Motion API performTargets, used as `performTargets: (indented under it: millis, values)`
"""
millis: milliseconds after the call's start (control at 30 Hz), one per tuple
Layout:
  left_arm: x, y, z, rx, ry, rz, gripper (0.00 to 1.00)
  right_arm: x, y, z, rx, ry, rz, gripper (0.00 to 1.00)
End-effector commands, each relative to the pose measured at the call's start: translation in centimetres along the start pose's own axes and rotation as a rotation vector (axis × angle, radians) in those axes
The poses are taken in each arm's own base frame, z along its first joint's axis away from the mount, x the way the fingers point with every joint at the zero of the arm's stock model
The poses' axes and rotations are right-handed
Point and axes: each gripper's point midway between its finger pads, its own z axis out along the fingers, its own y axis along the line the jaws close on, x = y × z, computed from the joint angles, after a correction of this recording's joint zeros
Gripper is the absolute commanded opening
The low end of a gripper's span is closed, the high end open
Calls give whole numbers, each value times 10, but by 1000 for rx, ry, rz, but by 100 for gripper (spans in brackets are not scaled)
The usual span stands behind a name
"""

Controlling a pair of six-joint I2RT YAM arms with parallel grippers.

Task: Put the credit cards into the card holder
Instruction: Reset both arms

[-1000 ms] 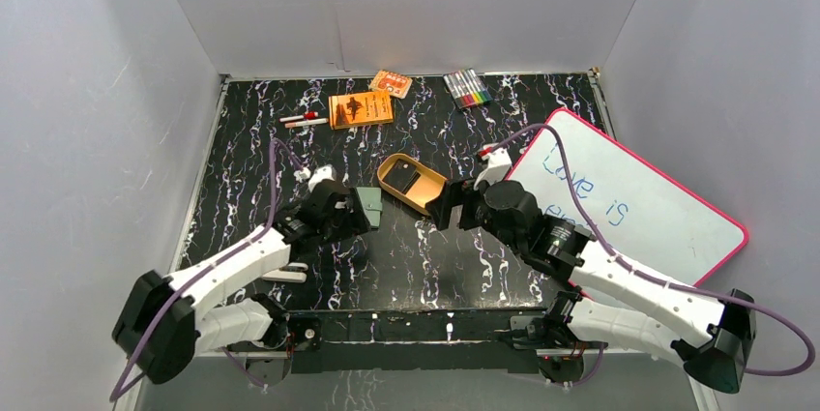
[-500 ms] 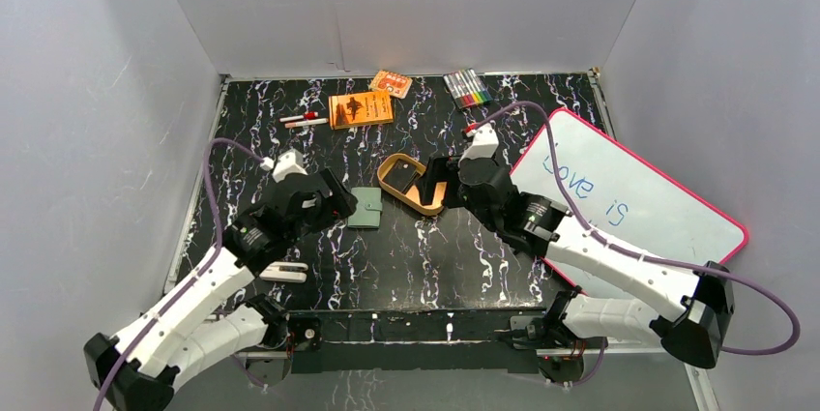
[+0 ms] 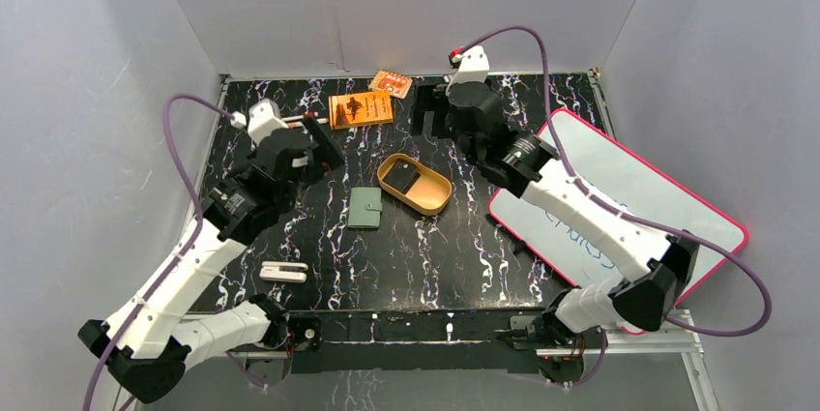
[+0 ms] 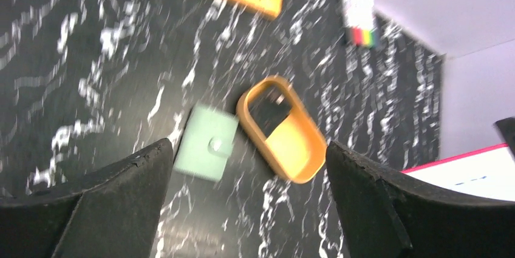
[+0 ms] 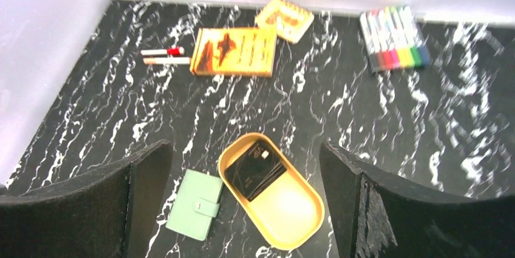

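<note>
The sage-green card holder [image 3: 365, 207] lies closed and snapped on the black marbled table; it also shows in the left wrist view [image 4: 206, 142] and the right wrist view [image 5: 194, 204]. Right beside it stands a golden oval tin [image 3: 414, 184] holding the black credit cards [image 5: 254, 169], stacked in its upper end, also seen blurred in the left wrist view [image 4: 268, 107]. My left gripper [image 3: 311, 146] is open and empty, raised above the table's left side. My right gripper [image 3: 430, 108] is open and empty, raised high over the far middle.
An orange booklet [image 3: 361, 108], a small orange packet [image 3: 391, 83] and a set of coloured markers [image 3: 466, 88] lie at the back. Two pens [image 3: 302, 120] lie at the back left. A pink-rimmed whiteboard [image 3: 629, 203] covers the right side. A white object [image 3: 283, 271] lies near the front left.
Both arms have risen and drawn back from the wallet and tin toward the far side. The wallet and tin have stayed in place.
</note>
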Motion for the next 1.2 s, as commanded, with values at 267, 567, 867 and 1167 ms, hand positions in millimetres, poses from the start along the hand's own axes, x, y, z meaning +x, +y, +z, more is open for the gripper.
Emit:
performTargets:
  millis: [267,567,867,1167]
  values:
    - [-127,-69,-84,396,-478,404,92,-118,40,-116,208,-577,-372,99]
    - [-80,-18,-40,210,-363,439,93,-25,-16,-56,88,-186,-142,99]
    - [-57,2,-27,200,-363,423,94,-46,-49,-88,1,-391,-40,99]
    - [-65,-15,-29,208,-332,395,94,-59,-78,-111,97,-466,-86,99]
